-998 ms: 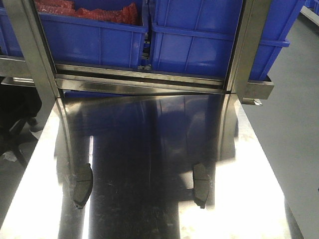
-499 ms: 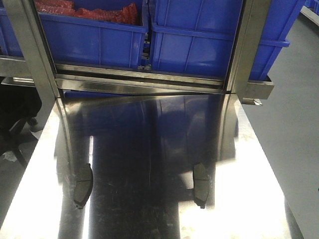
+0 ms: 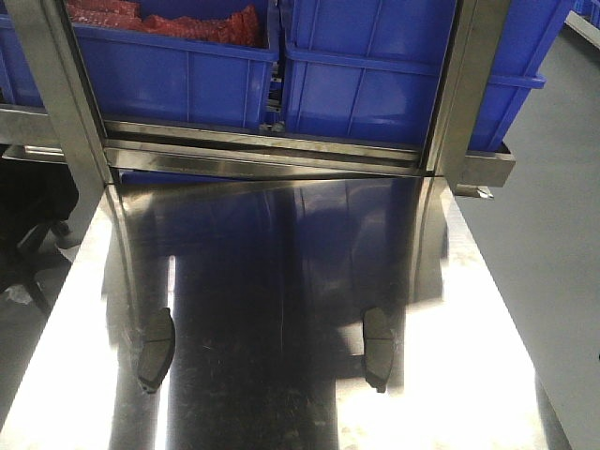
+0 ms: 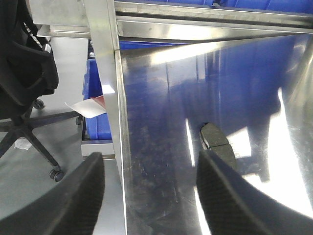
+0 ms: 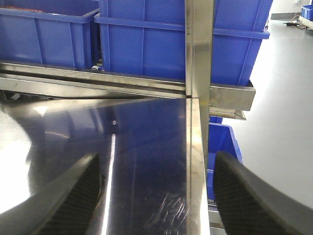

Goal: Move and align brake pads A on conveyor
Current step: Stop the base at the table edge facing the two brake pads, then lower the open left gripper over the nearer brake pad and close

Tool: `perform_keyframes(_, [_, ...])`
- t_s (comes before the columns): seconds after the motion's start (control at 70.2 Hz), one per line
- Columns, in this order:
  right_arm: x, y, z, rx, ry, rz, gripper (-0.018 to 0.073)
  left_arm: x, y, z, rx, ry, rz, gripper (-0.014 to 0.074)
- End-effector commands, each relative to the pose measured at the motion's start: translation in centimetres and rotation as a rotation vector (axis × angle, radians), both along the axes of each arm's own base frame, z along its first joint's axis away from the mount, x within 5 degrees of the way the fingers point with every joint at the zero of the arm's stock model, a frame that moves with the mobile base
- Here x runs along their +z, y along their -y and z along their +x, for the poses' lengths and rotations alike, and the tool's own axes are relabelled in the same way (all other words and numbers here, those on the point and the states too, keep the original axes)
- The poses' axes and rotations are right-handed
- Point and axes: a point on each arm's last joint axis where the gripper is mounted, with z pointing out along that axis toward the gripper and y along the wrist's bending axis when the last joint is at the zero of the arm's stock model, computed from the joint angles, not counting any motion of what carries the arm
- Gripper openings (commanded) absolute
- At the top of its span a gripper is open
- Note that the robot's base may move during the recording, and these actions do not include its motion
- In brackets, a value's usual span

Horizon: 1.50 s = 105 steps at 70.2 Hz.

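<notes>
The left pad (image 3: 156, 349) and right pad (image 3: 379, 349) are lying well apart on the shiny tabletop (image 3: 281, 412). The left fingers (image 4: 68, 196) are hanging spread wide near the left pad. The right fingers (image 5: 254, 200) are also spread wide and gripping nothing. A white tag (image 4: 85, 107) by a blue bin (image 4: 95, 125) is too blurred to read.

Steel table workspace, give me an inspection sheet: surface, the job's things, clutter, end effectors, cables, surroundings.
Surface: shiny steel table, strong glare, fine scratches.
Job's things: left brake pad and right brake pad lie flat, well apart; conveyor not in view.
Clutter: nothing seen.
End effectors: left end effector and right end effector both open, holding nothing.
Cables: nothing seen.
Surroundings: blue bins on a rack behind the table; black office chair beside it.
</notes>
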Motion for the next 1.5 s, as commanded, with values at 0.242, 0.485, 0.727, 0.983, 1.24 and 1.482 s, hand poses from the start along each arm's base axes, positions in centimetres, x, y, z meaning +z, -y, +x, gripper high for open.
perform_keyframes(0.242, [1.4, 0.1, 0.1, -0.013, 0.09, 0.005, 0.047, 1.5, 0.1, 0.3, -0.005, 0.096, -0.022, 0.0393])
perform_keyframes(0.485, [1.4, 0.1, 0.1, -0.013, 0.09, 0.005, 0.047, 1.3, 1.1, 1.8, -0.047, 0.039, -0.143, 0.0395])
perform_keyframes(0.727, [1.4, 0.1, 0.1, -0.013, 0.09, 0.005, 0.047, 2.3, 3.1, 6.7, -0.194, -0.147, -0.114, 0.0395])
perform_keyframes(0.983, [1.4, 0.1, 0.1, -0.013, 0.09, 0.005, 0.047, 3.6, 4.5, 12.4, -0.242, -0.212, -0.126, 0.0395])
perform_keyframes(1.24, [1.4, 0.1, 0.1, -0.013, 0.09, 0.005, 0.047, 2.4, 8.4, 18.1, -0.347, -0.369, -0.089, 0.0395])
perform_keyframes(1.482, [1.4, 0.1, 0.1, -0.013, 0.09, 0.005, 0.047, -2.1, 11.5, 22.1, -0.271, -0.597, 0.038, 0.0395])
